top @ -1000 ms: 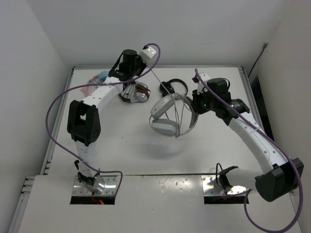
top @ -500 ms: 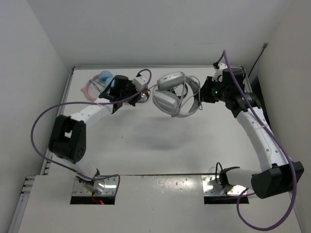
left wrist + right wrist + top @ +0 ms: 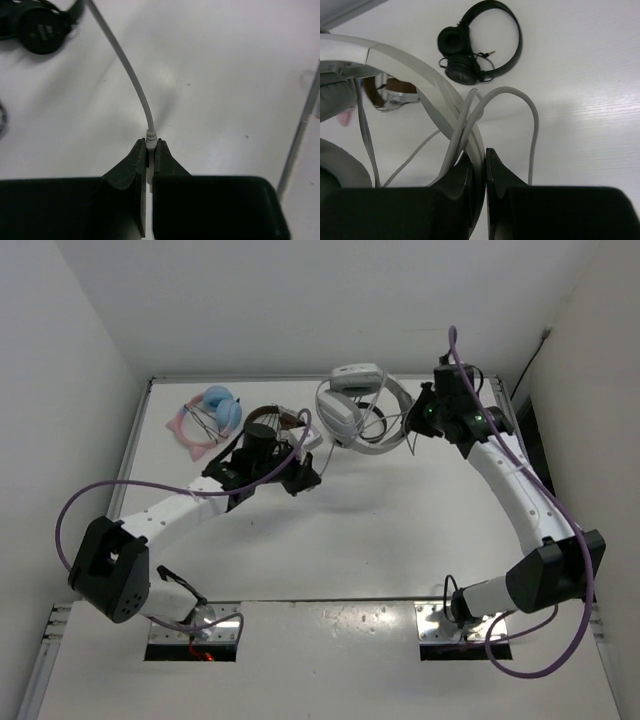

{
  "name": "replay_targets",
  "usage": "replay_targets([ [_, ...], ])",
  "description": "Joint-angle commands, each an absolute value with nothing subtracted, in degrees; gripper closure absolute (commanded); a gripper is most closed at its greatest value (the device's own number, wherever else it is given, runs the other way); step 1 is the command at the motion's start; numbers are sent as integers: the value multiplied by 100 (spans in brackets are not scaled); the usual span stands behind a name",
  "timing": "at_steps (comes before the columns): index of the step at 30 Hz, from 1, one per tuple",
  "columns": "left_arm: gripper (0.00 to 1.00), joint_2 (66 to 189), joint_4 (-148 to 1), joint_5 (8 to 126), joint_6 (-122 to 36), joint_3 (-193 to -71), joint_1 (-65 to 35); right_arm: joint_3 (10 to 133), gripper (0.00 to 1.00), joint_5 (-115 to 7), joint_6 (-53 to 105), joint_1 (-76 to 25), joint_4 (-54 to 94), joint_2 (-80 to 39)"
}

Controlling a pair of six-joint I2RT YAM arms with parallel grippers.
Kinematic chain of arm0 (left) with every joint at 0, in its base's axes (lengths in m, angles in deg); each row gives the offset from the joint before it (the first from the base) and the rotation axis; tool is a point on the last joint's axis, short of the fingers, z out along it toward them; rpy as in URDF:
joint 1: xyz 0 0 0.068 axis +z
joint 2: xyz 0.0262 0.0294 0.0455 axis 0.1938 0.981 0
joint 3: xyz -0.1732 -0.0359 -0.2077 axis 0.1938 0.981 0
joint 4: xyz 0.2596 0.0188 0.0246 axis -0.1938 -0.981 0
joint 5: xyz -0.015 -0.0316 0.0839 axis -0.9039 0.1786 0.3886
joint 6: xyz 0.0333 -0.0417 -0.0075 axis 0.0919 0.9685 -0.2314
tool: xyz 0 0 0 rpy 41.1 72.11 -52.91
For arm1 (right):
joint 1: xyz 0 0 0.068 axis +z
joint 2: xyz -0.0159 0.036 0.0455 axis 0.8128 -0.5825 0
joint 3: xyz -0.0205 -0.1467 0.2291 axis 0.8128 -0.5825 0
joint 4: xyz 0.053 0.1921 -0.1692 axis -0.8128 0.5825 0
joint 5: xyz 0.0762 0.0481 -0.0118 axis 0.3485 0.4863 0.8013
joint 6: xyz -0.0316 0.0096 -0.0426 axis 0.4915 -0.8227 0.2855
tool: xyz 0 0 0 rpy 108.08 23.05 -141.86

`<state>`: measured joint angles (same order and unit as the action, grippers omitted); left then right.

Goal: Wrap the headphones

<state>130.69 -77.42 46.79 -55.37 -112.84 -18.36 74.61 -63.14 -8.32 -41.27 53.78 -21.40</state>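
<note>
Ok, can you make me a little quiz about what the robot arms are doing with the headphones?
1. True or false: the right end effector is shut on the white headphones.
2. What does the left end effector pinch? A) the plug end of the grey cable B) a spoon C) nothing
3. What colour is the small pair lying on the table in the right wrist view?
Key: 1 true; 2 A; 3 black.

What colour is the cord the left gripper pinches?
The cord is light grey; see left wrist view.
</note>
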Motion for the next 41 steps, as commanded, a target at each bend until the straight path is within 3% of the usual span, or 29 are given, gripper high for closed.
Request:
replay_targets([
  [1, 100, 12879, -7775, 4636, -5124, -11286, -2195, 7856, 100, -7587, -291, -3629, 4719, -2073],
  [10, 100, 12721, -7775, 4512, -4631, -11690, -2907, 6925, 100, -9015, 1274, -2985, 3875, -2011],
  [22, 98, 12475, -8934, 5199, -6352, -10663, -3206, 5079, 100, -7031, 2381, -2863, 4279, -869],
  [28, 59, 12536, -9559, 4945, -6451, -10776, -2821, 4551, 100, -6606, 2751, -2484, 4156, -876],
  [29, 27, 12432, -9559, 4944, -6450, -10777, -2768, 4551, 100, -6746, 2751, -2484, 4156, -930],
  [32, 0, 12090, -9621, 5075, -6319, -10829, -2627, 4576, 100, -6957, 2874, -2484, 4068, -1271],
  [39, 0, 11659, -9621, 6235, -5387, -10900, -2425, 4744, 100, -6757, 2822, -2862, 4103, -1572],
  [40, 0, 11588, -9569, 6384, -5143, -10900, -2424, 4744, 96, -6756, 2822, -2862, 4103, -1572],
  [41, 0, 11456, -9568, 6786, -5019, -10900, -2372, 4692, 82, -6704, 2822, -2862, 4103, -1572],
])
